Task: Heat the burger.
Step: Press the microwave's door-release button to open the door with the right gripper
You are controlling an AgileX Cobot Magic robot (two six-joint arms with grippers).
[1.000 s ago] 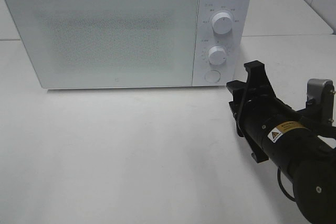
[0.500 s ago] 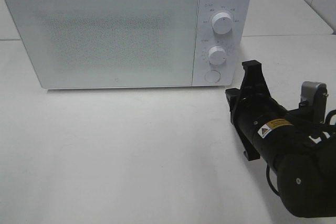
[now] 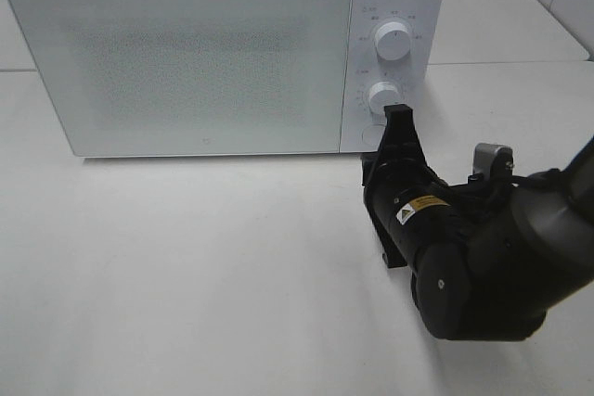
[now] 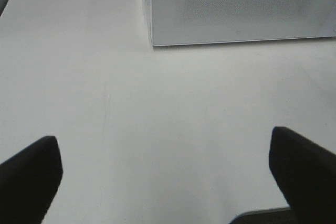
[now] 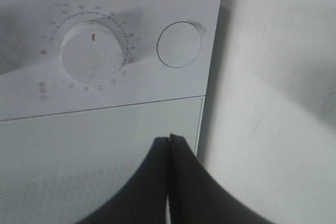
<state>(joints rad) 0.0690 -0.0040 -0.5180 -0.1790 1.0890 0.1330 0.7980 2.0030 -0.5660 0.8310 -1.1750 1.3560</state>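
Closest in, the right arm bulks black and low over the white counter. Out at its front, the right jaws are pressed together with nothing between them, the two fingers meeting in one thin seam. The tip sits right up at the control panel of the white microwave. Just ahead of it is the round button, and beside that the lower knob with its red mark. Touching the panel or a hair short, I cannot tell. Farther up the panel, past the tip, sits the upper knob.

Over on the other side, the left jaws are spread wide, the left fingers well apart with bare counter between them. Ahead of them is the microwave's door, shut and frosted.

The burger? It shows in none of these views, so I cannot tell where it is.
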